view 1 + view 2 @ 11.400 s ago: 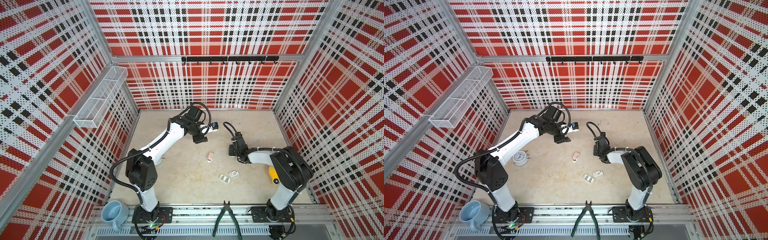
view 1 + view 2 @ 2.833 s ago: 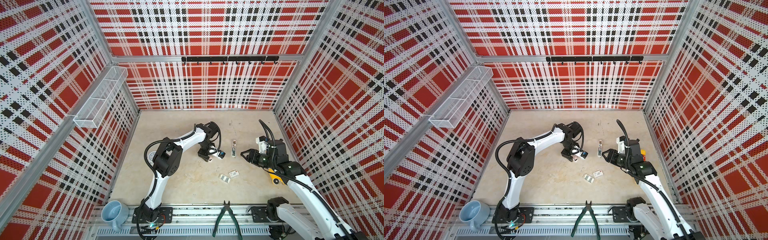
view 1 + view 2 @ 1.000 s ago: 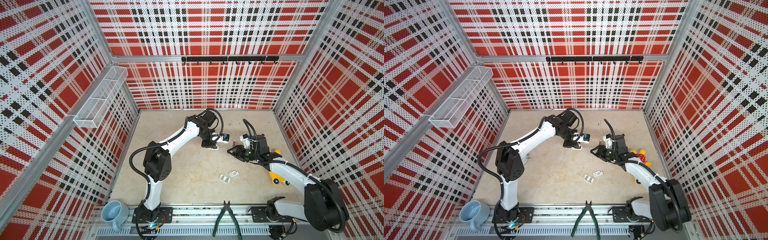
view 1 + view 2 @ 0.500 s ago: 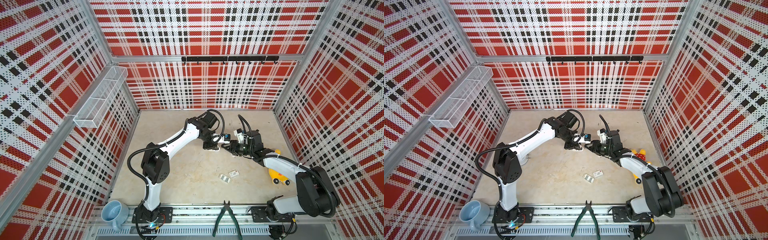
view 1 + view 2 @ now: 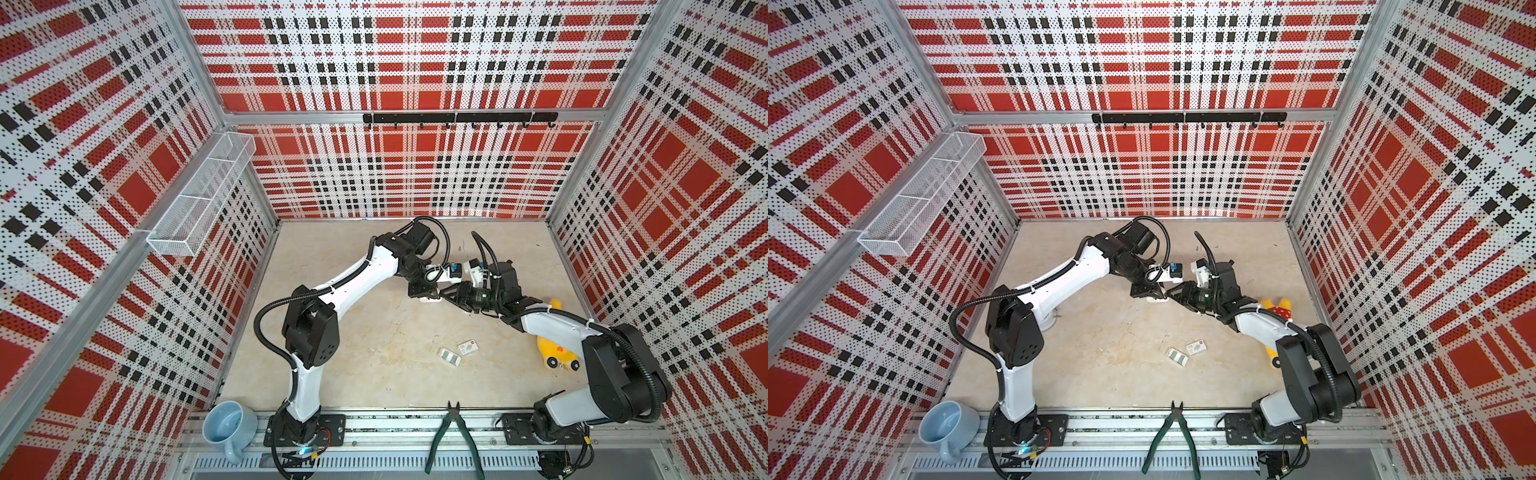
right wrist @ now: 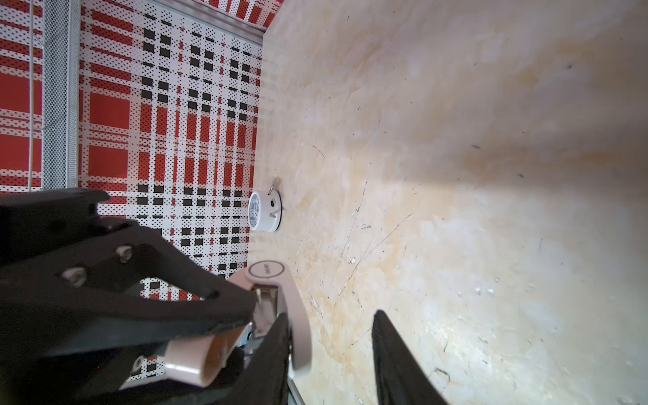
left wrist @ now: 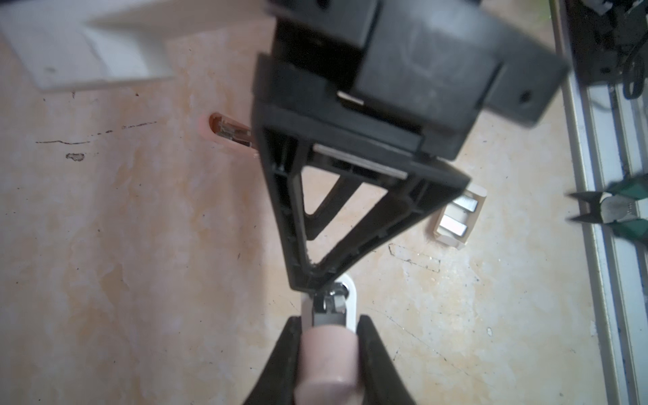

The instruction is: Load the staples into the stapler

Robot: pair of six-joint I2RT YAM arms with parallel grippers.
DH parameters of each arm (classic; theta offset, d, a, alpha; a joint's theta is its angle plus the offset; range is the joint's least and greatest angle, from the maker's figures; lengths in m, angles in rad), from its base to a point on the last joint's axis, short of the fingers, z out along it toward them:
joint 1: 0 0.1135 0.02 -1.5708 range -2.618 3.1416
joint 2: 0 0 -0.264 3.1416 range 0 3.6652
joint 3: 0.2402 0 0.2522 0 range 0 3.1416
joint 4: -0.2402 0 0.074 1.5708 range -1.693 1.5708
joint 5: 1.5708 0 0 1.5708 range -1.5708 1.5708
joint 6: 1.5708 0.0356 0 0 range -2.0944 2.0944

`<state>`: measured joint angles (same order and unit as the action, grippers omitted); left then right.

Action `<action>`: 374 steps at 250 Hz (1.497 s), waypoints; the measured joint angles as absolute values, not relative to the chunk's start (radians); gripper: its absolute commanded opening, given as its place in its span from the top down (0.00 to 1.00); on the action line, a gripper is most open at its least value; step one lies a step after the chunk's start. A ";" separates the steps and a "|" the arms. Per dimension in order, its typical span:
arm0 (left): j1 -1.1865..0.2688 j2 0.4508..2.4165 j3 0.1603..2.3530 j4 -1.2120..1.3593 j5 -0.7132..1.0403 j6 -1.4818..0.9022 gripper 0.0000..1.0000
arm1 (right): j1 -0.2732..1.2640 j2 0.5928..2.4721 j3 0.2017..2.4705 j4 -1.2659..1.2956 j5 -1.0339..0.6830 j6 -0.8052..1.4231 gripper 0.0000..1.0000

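A: Well, the left fingers?
B: Clamped on the small pale-pink plastic stapler; the right fingers stand apart, nothing between them.
A: And the silvery-grey metal strips of staples?
B: Lying in an open tray on the beige bench; well apart from the stapler.

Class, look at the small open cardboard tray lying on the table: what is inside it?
Inside the tray, two silvery blocks of staples lie side by side. Anything beneath them is covered and cannot be seen.
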<state>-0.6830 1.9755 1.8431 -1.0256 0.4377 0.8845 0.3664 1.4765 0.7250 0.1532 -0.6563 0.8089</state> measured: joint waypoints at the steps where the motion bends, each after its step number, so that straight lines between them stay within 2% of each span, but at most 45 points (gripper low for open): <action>1: -0.683 1.975 1.843 -1.026 0.439 0.883 0.88 | 0.366 1.477 0.725 0.153 -0.656 0.809 0.60; 94: -0.640 1.952 1.874 -1.028 0.560 0.761 0.89 | 0.384 1.481 0.725 0.179 -0.643 0.813 0.60; 172: -0.603 1.933 1.888 -0.915 0.692 0.628 0.89 | 0.441 1.529 0.725 0.199 -0.646 0.828 0.59; 217: -0.556 1.933 1.888 -0.873 0.760 0.565 0.89 | 0.434 1.494 0.725 0.153 -0.611 0.803 0.53; 251: -0.524 1.932 1.888 -0.860 0.813 0.543 0.89 | 0.386 1.376 0.702 0.094 -0.606 0.742 0.44; 263: -0.515 1.932 1.887 -0.860 0.834 0.541 0.89 | 0.363 1.322 0.687 0.086 -0.628 0.707 0.40; 297: -0.512 1.933 1.887 -0.880 0.888 0.547 0.90 | 0.313 1.194 0.653 0.094 -0.745 0.617 0.39; 374: -0.558 1.933 1.913 -0.979 1.022 0.559 0.90 | 0.314 1.201 0.712 0.074 -0.927 0.497 0.34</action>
<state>-0.5575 1.9327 1.9125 -0.9787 1.0222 0.5591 0.3138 1.2007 0.7116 0.0738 -0.9268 0.4969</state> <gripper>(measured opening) 0.259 0.656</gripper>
